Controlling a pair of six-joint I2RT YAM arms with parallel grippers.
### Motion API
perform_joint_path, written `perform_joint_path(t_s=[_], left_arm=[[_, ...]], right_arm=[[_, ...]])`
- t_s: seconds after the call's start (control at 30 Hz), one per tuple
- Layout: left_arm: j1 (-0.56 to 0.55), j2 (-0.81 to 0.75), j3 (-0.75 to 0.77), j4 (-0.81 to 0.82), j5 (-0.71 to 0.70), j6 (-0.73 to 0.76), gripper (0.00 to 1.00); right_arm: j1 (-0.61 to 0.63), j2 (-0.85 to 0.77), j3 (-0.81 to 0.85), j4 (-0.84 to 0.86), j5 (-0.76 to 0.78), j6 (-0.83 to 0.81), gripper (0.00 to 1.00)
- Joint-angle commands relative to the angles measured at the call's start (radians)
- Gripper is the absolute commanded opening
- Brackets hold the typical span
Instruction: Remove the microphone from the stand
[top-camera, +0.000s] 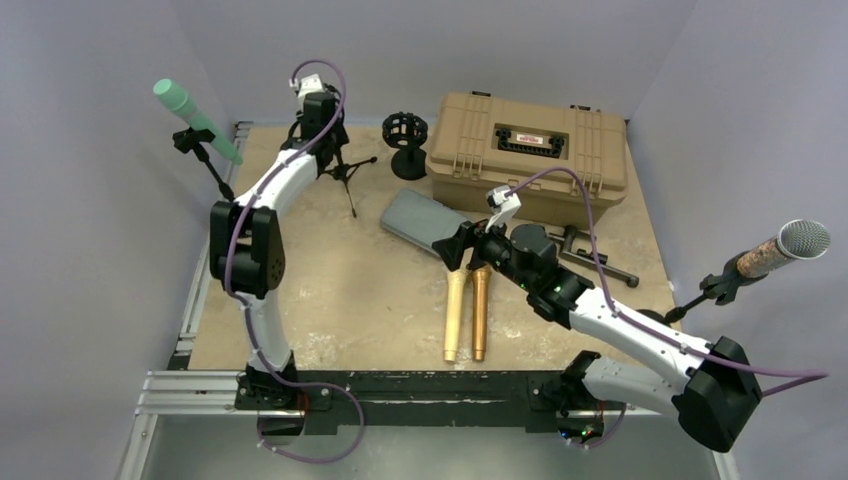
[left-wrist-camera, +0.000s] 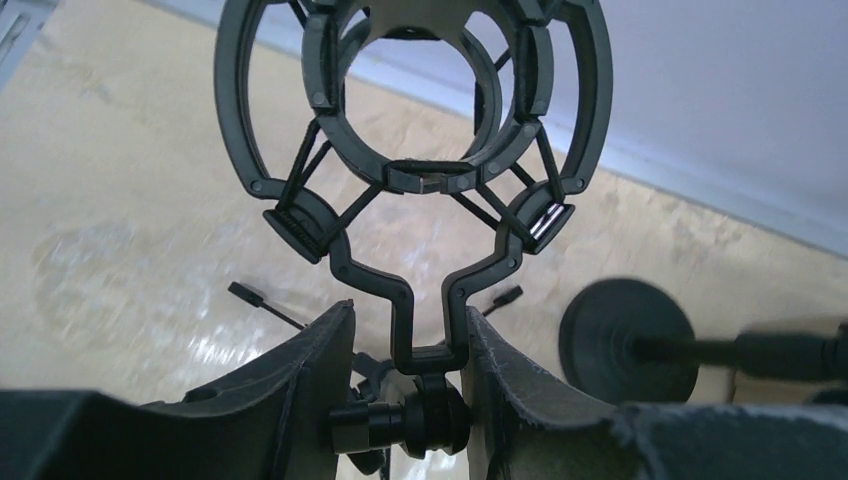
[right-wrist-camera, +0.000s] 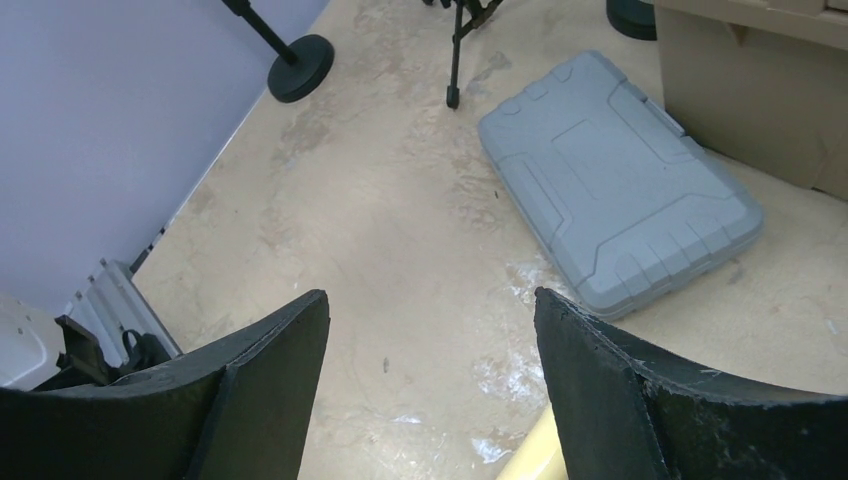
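At the near middle of the tabletop (top-camera: 330, 290), a cream microphone (top-camera: 455, 315) and a gold microphone (top-camera: 480, 310) lie side by side, their bodies pointing toward my bases. Their far ends are under my right fingers (right-wrist-camera: 270, 370), which are spread wide and hold nothing. Only a sliver of the cream one shows low in the right wrist view, beside one finger. Just beyond them a grey case (top-camera: 420, 222) lies flat. At the right edge a silver-headed microphone (top-camera: 785, 245) sits tilted in its clip stand (top-camera: 725, 280). At the left edge, farther back, a green microphone (top-camera: 195, 118) sits tilted in another. Toward the far left my left fingers (left-wrist-camera: 310, 390) are clamped narrow on the stem of a black shock mount (left-wrist-camera: 420, 110) atop a tripod stand (top-camera: 345, 175), its rings upright before the wrist camera. To its right stands a second shock mount (top-camera: 405, 132) on a round base. Next to that, a closed tan case (top-camera: 530, 150) sits at the far edge.
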Motion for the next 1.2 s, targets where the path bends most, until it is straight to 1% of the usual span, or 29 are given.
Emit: perform_joint_path(t_s=[0.0,0.03,0.07,0.1,0.13,0.17,0.23,0.3,0.4,0.53,0.63,0.7,0.8,0.87,0.93,1.03,1.1,1.17], left_arm=[[0.011,0.107,0.217,0.000,0.075,0.018,0.00],[0.011,0.131,0.256,-0.020,0.091,0.021,0.00],[0.013,0.150,0.284,-0.043,0.105,0.022,0.02],[0.013,0.158,0.305,-0.065,0.118,0.021,0.12],[0.013,0.158,0.314,-0.082,0.128,0.021,0.25],[0.013,0.149,0.311,-0.095,0.133,0.023,0.37],[0.016,0.111,0.299,-0.132,0.132,0.023,0.59],[0.026,0.051,0.277,-0.177,0.131,0.016,0.70],[0.034,-0.055,0.226,-0.234,0.177,0.003,0.80],[0.034,-0.201,0.160,-0.338,0.239,-0.002,0.86],[0.034,-0.323,0.089,-0.409,0.288,-0.005,0.88],[0.035,-0.410,0.038,-0.446,0.292,0.010,0.89],[0.045,-0.547,-0.028,-0.487,0.255,0.041,0.92],[0.067,-0.622,-0.046,-0.511,0.240,0.061,0.94],[0.095,-0.681,-0.035,-0.547,0.210,0.076,0.95],[0.129,-0.726,0.001,-0.596,0.125,0.084,0.97],[0.152,-0.751,0.001,-0.607,0.031,0.052,1.00],[0.191,-0.772,-0.022,-0.594,-0.001,-0.009,1.00]], right_arm=[[-0.025,-0.017,0.004,0.009,0.008,-0.025,0.74],[-0.028,-0.016,0.005,0.005,0.004,-0.024,0.74],[-0.029,-0.016,0.007,0.002,0.002,-0.024,0.74],[-0.030,-0.016,0.009,-0.001,-0.001,-0.024,0.74],[-0.030,-0.018,0.010,-0.004,-0.002,-0.023,0.74],[-0.031,-0.020,0.009,-0.006,-0.004,-0.022,0.74],[-0.032,-0.027,0.009,-0.009,-0.007,-0.017,0.74],[-0.032,-0.035,0.009,-0.010,-0.007,-0.010,0.74],[-0.032,-0.044,0.007,-0.010,-0.032,-0.002,0.74],[-0.032,-0.043,0.010,-0.009,-0.050,0.006,0.74],[-0.031,-0.043,0.010,-0.011,-0.062,0.015,0.74],[-0.031,-0.044,0.010,-0.010,-0.071,0.019,0.74],[-0.032,-0.049,0.006,-0.008,-0.081,0.023,0.73],[-0.031,-0.050,0.004,-0.007,-0.084,0.020,0.73],[-0.031,-0.047,0.006,-0.005,-0.088,0.018,0.73],[-0.031,-0.039,0.011,-0.002,-0.094,0.017,0.74],[-0.032,-0.030,0.015,0.007,-0.098,0.021,0.74],[-0.032,-0.022,0.026,0.012,-0.103,0.029,0.74]])
